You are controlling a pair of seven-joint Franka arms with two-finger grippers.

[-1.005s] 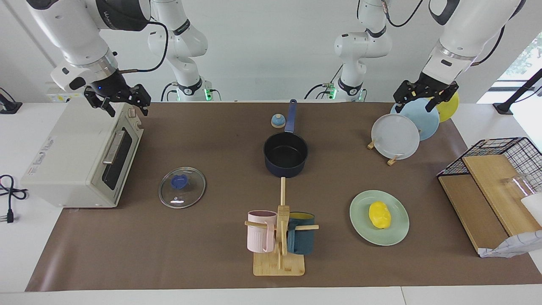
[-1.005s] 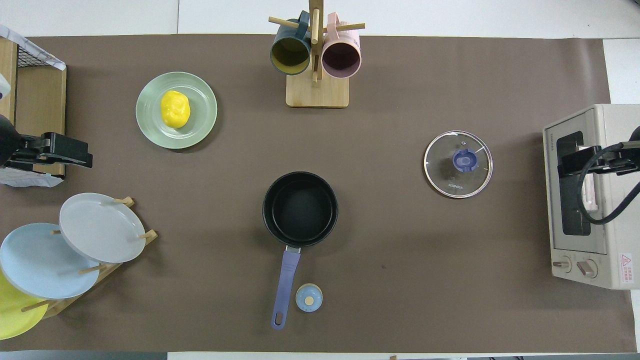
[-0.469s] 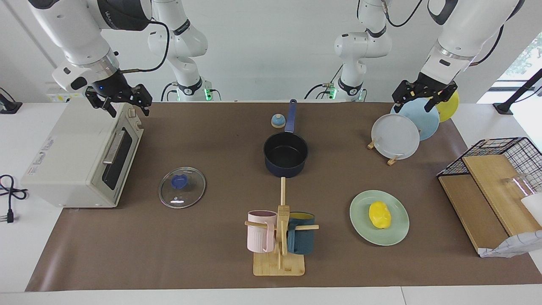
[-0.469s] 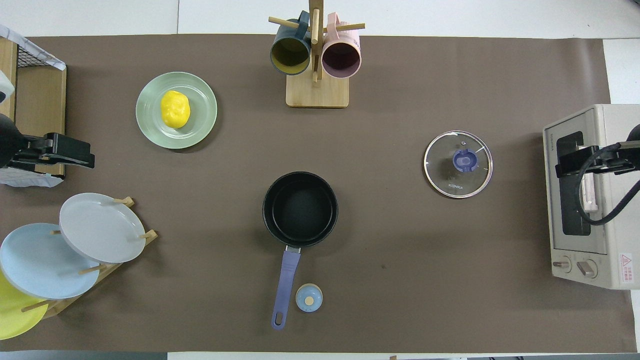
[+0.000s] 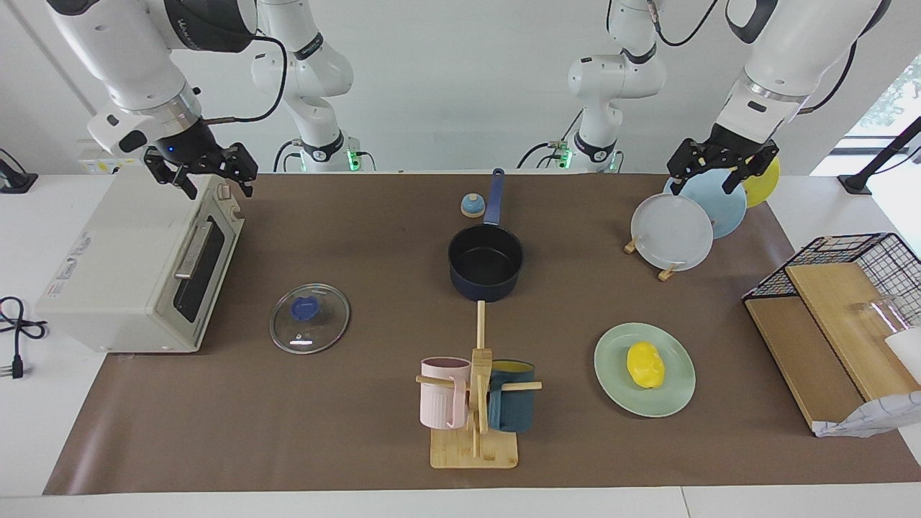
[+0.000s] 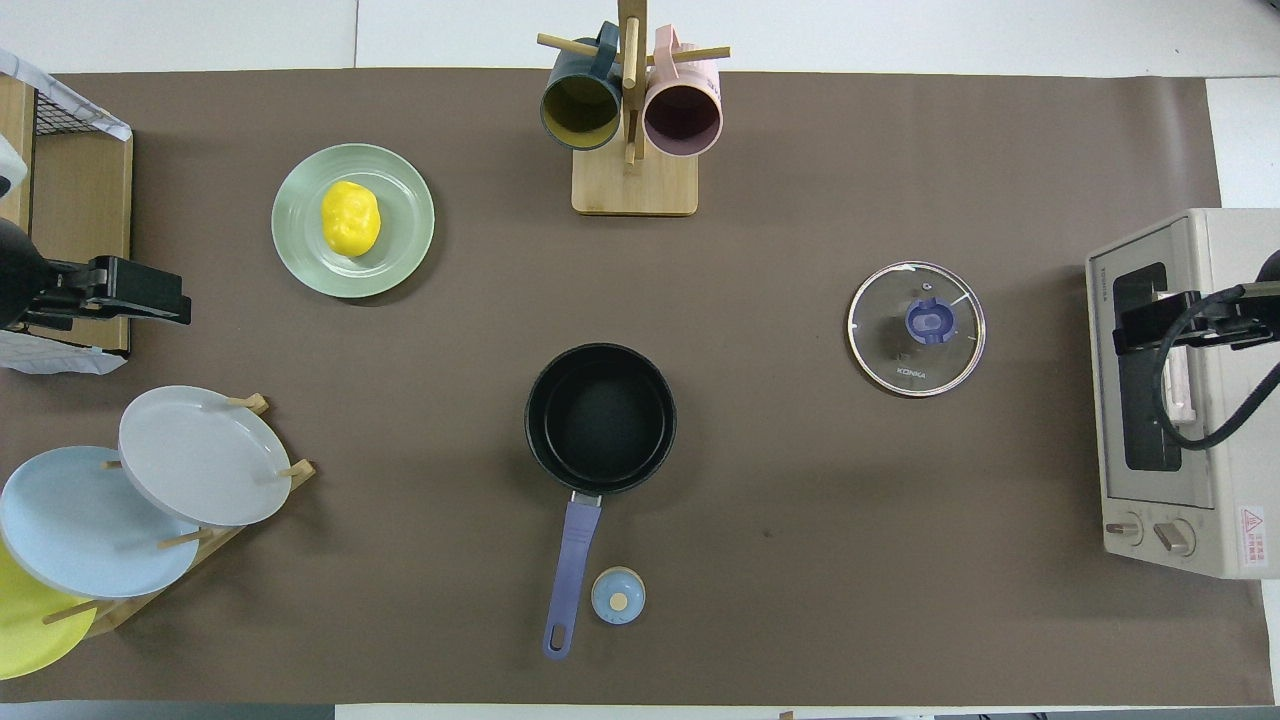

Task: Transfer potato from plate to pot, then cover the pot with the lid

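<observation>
White wall (image 5: 460, 79) – white table (image 5: 43, 432) under a brown mat (image 5: 324, 432) – window (image 5: 896, 93) at one end.

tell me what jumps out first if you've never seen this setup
The bright yellow potato on the green plate, toward the left arm's end of the table, catches the eye first. Next is the dark pot standing empty mid-table, with its glass lid lying flat on the brown mat toward the right arm's end, beside the toaster oven.

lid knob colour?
Blue, on the clear glass lid; overhead view shows it best.
</observation>
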